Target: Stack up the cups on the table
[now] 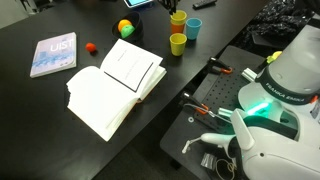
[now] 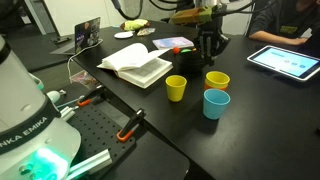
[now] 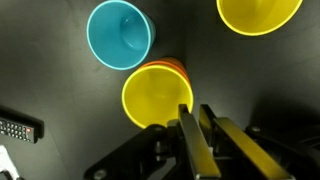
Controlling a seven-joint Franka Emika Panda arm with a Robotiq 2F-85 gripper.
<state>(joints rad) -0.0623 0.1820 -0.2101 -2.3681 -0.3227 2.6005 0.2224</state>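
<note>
Nesting cups: yellow cup [image 3: 155,98] seated in orange cup [image 3: 177,66], on desk [image 3: 50,90].
Blue cup [image 3: 120,33]: empty, beside them.
Other yellow cup [image 3: 258,14]: empty, apart.
End effector [image 3: 196,114]: fingers slightly apart, gripping nothing.

arm [image 1: 285,70]: white rounded shell; white FRANKA EMIKA lettering | base light [image 1: 255,100]: green glow | fingers [image 3: 187,145]: black

Black table [image 1: 40,110]: cups [image 2: 176,88], ball [image 1: 125,28], books [image 1: 112,85] (one open)

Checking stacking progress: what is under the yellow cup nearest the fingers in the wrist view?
An orange cup shows only a rim sliver beside the yellow cup; its rest is covered.
</note>
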